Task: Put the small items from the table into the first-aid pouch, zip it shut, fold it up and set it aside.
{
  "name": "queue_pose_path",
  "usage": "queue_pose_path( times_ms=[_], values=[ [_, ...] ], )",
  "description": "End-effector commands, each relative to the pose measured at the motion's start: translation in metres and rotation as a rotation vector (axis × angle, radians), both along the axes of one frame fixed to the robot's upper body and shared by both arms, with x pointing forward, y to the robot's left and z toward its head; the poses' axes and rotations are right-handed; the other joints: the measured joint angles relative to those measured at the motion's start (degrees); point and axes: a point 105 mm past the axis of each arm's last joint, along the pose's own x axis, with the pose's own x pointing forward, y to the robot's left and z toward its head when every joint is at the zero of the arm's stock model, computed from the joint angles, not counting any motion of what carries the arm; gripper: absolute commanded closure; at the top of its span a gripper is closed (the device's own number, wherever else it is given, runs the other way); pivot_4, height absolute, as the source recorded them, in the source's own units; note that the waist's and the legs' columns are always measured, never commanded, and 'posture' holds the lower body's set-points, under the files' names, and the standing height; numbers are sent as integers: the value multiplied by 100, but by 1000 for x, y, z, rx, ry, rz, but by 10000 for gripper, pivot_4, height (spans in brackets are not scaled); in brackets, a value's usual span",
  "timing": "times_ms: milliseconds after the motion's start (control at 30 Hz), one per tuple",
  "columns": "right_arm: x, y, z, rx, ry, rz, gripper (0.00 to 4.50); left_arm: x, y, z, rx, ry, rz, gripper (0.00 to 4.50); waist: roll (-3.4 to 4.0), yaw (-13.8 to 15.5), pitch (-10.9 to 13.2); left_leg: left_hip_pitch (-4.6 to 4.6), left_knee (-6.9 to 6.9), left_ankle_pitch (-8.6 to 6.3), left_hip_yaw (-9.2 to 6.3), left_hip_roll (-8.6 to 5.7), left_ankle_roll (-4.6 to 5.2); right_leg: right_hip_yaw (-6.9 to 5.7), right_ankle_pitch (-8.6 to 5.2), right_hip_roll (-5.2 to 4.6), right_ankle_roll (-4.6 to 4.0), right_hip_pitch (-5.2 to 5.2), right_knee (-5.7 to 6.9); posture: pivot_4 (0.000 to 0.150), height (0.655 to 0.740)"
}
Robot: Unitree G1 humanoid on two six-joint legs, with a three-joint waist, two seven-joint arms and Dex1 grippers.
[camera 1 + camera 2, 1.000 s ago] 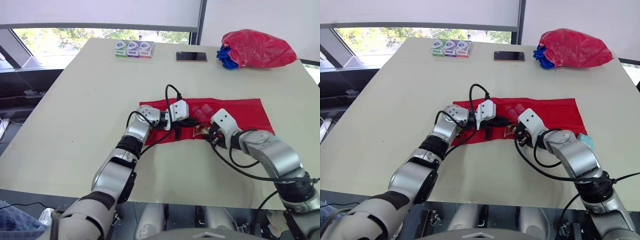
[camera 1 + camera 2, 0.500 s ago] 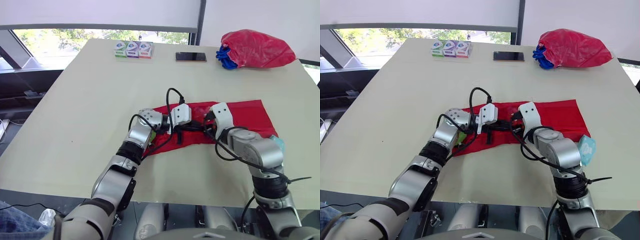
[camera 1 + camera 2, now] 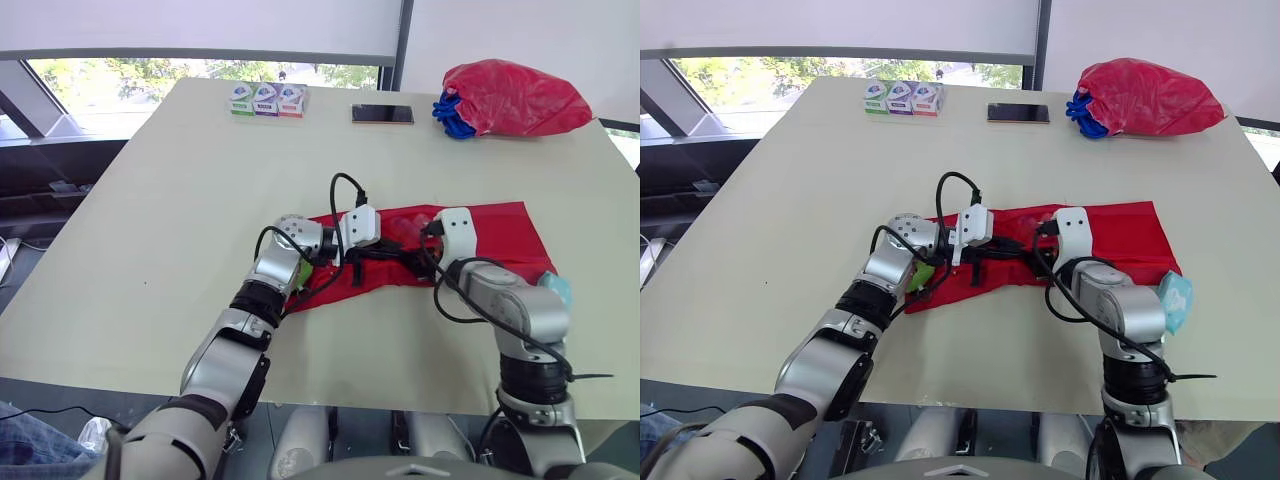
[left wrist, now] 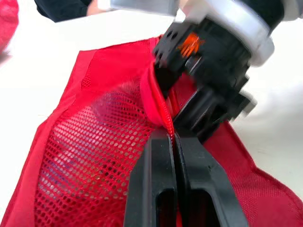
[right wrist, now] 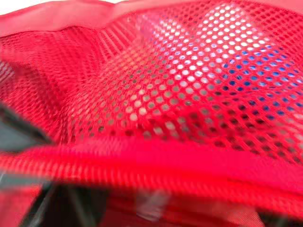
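Fingers: both black fingers (image 4: 158, 161) of the left gripper (image 4: 173, 137) are pressed together, pinching the raised red zip edge of the first-aid pouch (image 3: 495, 228).
Right gripper (image 4: 187, 97): sits directly opposite the left one, against the same raised edge and touching the fabric; it is open, not clamped.
Pouch: lies spread out around the middle of the tabletop (image 3: 150, 220), nearer the near edge than the far one. Its left near part is lifted and rumpled where the two grippers meet; its right part lies flat.
Mesh pocket (image 5: 189, 94): pale and blue shapes show through the red netting, too blurred to name.
Loose items: pale blue packet (image 3: 1173, 300) on the tabletop just off the pouch's right near corner; green item (image 3: 921, 276) at the pouch's left end, partly hidden under the left forearm.
Far edge: three small boxes (image 3: 267, 99) in a touching row, with a phone (image 3: 382, 114) lying flat to their right.
Far right corner: red plastic bag (image 3: 515, 97) with a blue bundle (image 3: 450, 115) against its left side.
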Motion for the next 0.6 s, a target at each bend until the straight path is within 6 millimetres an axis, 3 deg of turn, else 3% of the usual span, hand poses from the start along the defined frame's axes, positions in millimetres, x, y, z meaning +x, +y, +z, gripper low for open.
queue_pose_path(
  times_ms=[33,267,367,533,600],
  values=[
    [-18,5,14,-17,-57,159,8963,1,-4,6,6,-31,-27,45000,0,-13,0,-1,-1,0,1,0,0,1,0,0,0,0,-2,1500,7400],
    [-45,1,25,-13,-99,318,8963,8,-2,8,9,-37,-10,45000,0,-17,0,0,-3,0,-3,2,1,0,0,1,0,0,-3,1500,7400],
    [-45,-5,19,-51,-110,301,18425,11,-1,8,12,-39,-5,45000,0,-15,0,0,-1,0,-3,2,1,0,0,1,0,1,-3,1500,7400],
    [-31,-2,13,-75,-154,253,44169,11,-1,7,16,-42,-12,45000,0,-26,0,0,-1,0,-2,2,1,1,0,2,0,0,-3,1500,7400],
    [-23,0,13,-74,-178,229,44169,11,-1,8,16,-42,-16,45000,0,-30,0,0,-1,0,-2,2,1,1,-1,2,0,0,-3,1500,7400]
  ],
)
